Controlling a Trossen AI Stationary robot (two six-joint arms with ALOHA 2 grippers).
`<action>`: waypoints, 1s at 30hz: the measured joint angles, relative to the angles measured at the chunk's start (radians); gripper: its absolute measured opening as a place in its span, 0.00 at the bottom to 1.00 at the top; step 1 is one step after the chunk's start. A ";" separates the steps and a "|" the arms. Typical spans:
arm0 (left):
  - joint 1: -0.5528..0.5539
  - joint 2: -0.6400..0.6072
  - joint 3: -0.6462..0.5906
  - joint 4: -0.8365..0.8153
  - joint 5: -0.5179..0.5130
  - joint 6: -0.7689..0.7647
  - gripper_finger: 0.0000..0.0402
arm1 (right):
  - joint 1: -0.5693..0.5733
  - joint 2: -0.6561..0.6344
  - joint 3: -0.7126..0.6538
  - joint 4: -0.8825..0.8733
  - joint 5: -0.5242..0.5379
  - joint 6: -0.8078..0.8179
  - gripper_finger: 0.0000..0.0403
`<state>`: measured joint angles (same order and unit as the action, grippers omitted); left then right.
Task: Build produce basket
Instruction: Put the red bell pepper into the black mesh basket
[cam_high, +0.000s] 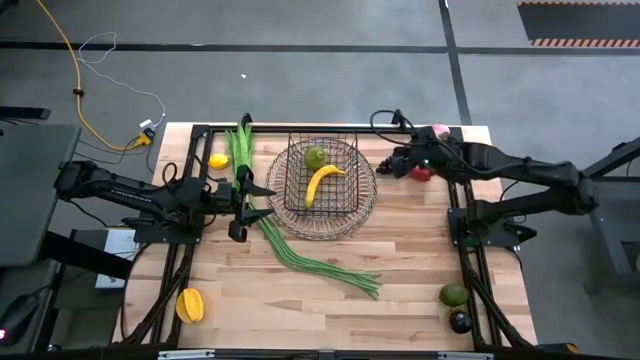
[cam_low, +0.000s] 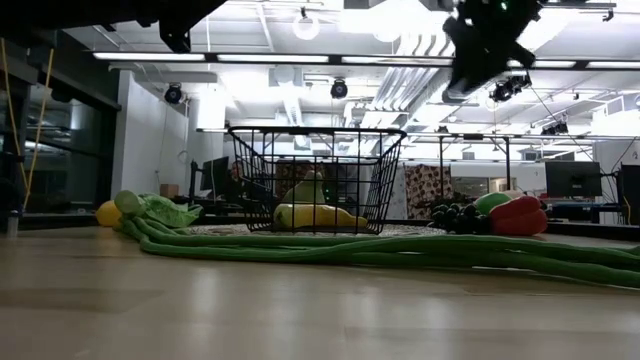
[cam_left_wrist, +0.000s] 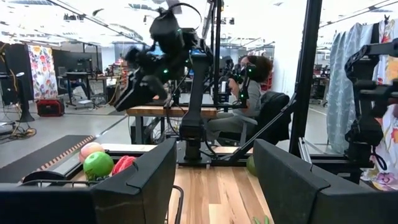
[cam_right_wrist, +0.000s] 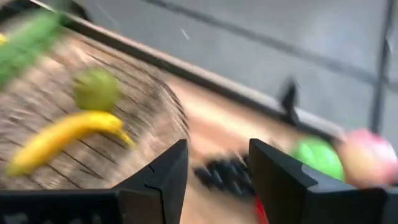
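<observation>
The dark wire basket (cam_high: 352, 205) stands mid-table. It holds a yellow banana (cam_high: 325, 181) and a green fruit (cam_high: 315, 157). Long green beans (cam_high: 300, 255) lie slanting on the table past the basket's left side. A lemon (cam_high: 218, 161) lies by their far end. My right gripper (cam_high: 385, 165) is open and raised (cam_low: 462, 85) just right of the basket. Dark grapes (cam_right_wrist: 224, 171) show between its fingers, with a green apple (cam_right_wrist: 317, 158) and a pink apple (cam_right_wrist: 367, 158) beside them. My left gripper (cam_high: 262, 202) is open, raised over the beans left of the basket.
A red pepper (cam_high: 421, 173) lies by the grapes (cam_low: 455, 215) near the far right corner. An orange-yellow fruit (cam_high: 190, 304) sits at the near left. A green avocado (cam_high: 453, 294) and a dark one (cam_high: 459, 321) sit at the near right. A person (cam_left_wrist: 252, 93) sits beyond the table.
</observation>
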<state>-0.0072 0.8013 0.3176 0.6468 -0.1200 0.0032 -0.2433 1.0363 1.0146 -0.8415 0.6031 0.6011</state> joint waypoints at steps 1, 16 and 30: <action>0.001 0.000 0.000 0.000 0.000 0.000 0.50 | -0.021 -0.001 -0.010 -0.050 -0.007 0.054 0.40; 0.000 0.000 0.000 0.001 0.003 0.000 0.50 | -0.226 0.000 -0.324 -0.131 -0.058 0.385 0.40; 0.000 0.000 0.000 0.000 0.004 0.000 0.50 | -0.346 -0.001 -0.458 -0.011 0.034 0.443 0.40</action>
<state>-0.0071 0.8013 0.3176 0.6472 -0.1162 0.0032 -0.5889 1.0355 0.5562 -0.8527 0.6367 1.0441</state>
